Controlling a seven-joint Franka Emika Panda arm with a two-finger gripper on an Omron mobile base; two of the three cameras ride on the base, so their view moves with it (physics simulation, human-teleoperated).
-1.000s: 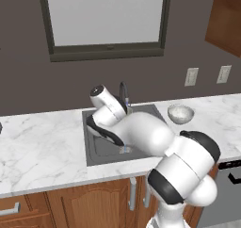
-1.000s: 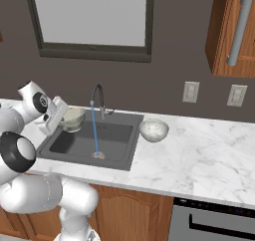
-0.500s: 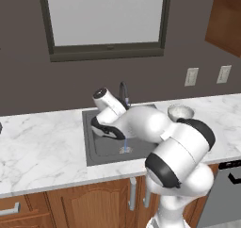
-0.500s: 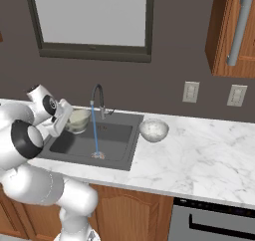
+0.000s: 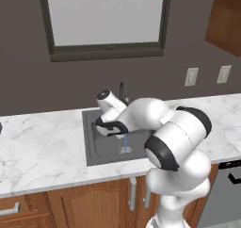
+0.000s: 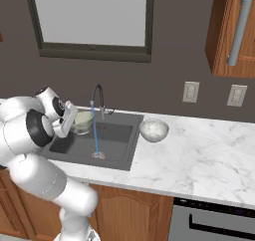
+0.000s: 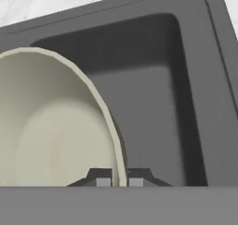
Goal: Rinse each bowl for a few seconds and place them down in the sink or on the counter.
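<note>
My gripper (image 7: 120, 178) is shut on the rim of the olive-beige bowl (image 7: 51, 126), whose pale cream inside faces the hand camera. I hold it tilted over the left part of the dark sink (image 7: 162, 103). From the right base view, the gripper (image 6: 69, 121) keeps this bowl (image 6: 82, 121) just left of the faucet (image 6: 96, 96), beside the thin blue water stream (image 6: 94, 135) running into the sink (image 6: 117, 148). The whitish marbled bowl (image 6: 153, 129) rests upright on the counter (image 6: 199, 155) right of the basin. In the left base view the gripper (image 5: 110, 127) hangs over the sink (image 5: 92, 147).
Water falls to the drain (image 5: 125, 150). A window sits above the faucet. Wall outlets (image 6: 190, 91) are behind the counter on the right, and a wooden wall cabinet (image 6: 234, 31) hangs at upper right. Bare counter (image 5: 37, 151) stretches left of the sink.
The gripper has carried the olive-beige bowl a little to the right, closer to the running water. The arm's elbow has swung over and now hides the marbled bowl in the left base view.
</note>
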